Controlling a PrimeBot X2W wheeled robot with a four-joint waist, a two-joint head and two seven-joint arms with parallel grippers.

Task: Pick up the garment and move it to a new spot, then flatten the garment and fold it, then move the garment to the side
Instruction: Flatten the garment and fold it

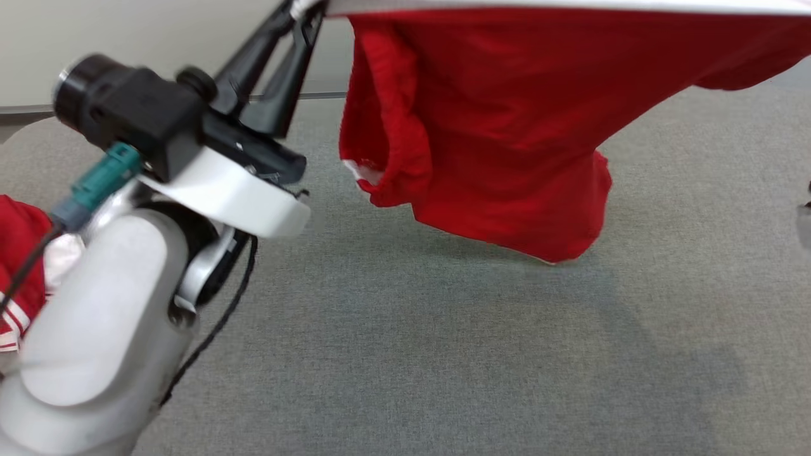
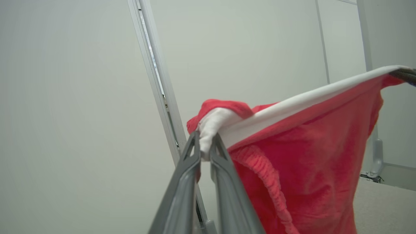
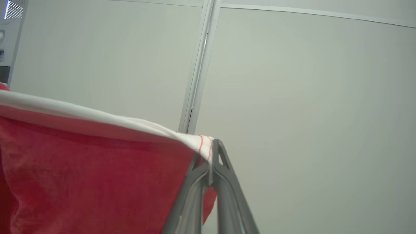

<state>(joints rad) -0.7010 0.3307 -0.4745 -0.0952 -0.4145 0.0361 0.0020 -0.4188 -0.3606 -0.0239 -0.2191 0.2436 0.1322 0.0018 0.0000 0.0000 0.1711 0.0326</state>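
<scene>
Red garment (image 1: pixel 507 126) apparently between closed fingers (image 2: pixel 187 172)

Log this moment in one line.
left hand: shut on garment | right hand: shut on garment | garment: red, white band stretched between hands, hanging above grey surface

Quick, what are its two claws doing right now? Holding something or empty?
Left gripper: closed, pinching one end of the red garment, which hangs lifted.
Right gripper: closed, pinching the garment's other end.

The head camera looks down on the desk (image 1: pixel 443 348). The 2 wrist cameras look up at the wall (image 2: pixel 65 97). All 3 share the garment (image 2: pixel 308 146), close.
</scene>
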